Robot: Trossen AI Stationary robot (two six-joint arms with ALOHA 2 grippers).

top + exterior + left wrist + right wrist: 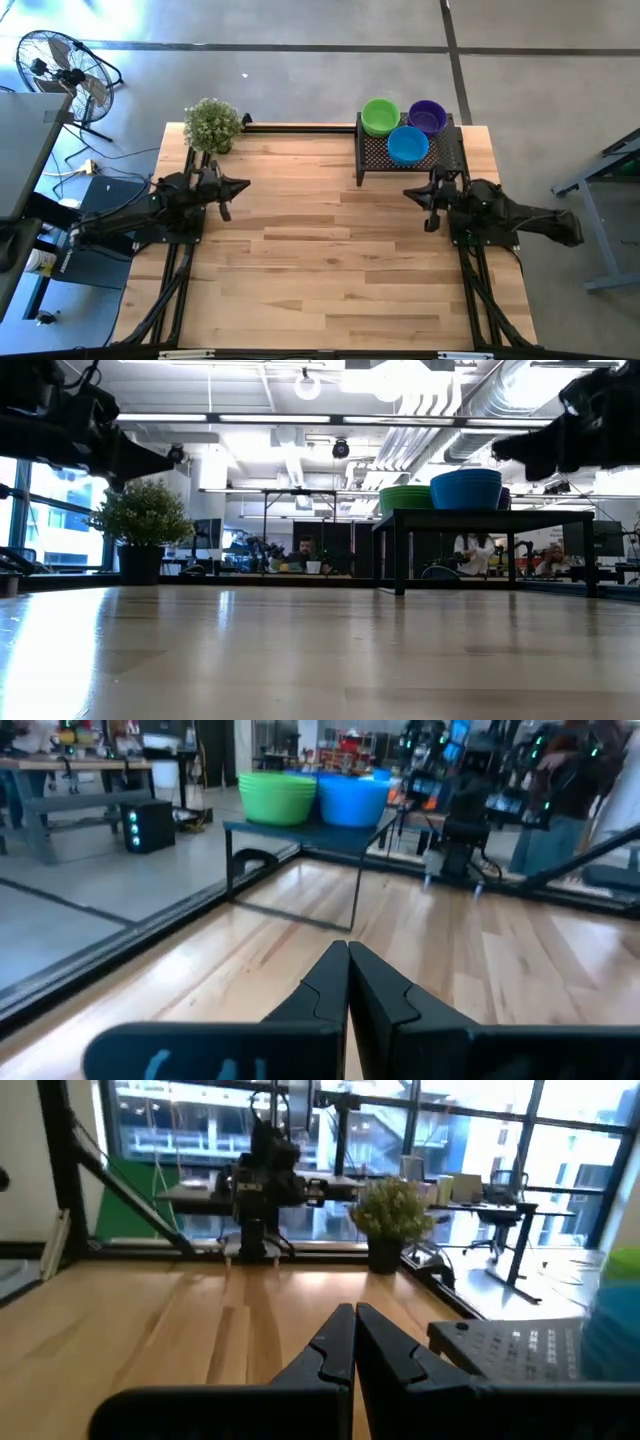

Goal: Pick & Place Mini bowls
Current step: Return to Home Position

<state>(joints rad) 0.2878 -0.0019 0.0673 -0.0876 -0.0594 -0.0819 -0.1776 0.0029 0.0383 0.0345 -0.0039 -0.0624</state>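
Nearest, across the middle of the wooden table (330,280), the two arms face each other from opposite sides. At 9 o'clock the left gripper (241,185) points inward toward the centre, its two dark fingers (325,992) pressed flat together with nothing between them. At 3 o'clock the right gripper (411,192) likewise points inward, its fingers (330,1355) also closed tip to tip and holding nothing. From table height both arms show raised off the boards, up in the top corners of the low view. Farther back, at 1 o'clock by the far edge and just beyond the right gripper, the black mesh rack (447,152) stands on thin legs. All the mini bowls in sight rest on its top. On that top a stack of green mini bowls (380,116) sits at 11 o'clock and a purple mini bowl (428,117) just beside it at 1 o'clock. A stack of blue mini bowls (407,146) sits at 6 o'clock, close against both. At the table's 11 o'clock corner stands the small leafy potted plant (212,125). Beyond the table, toward 10 o'clock, a round floor fan (62,62) stands on the concrete.
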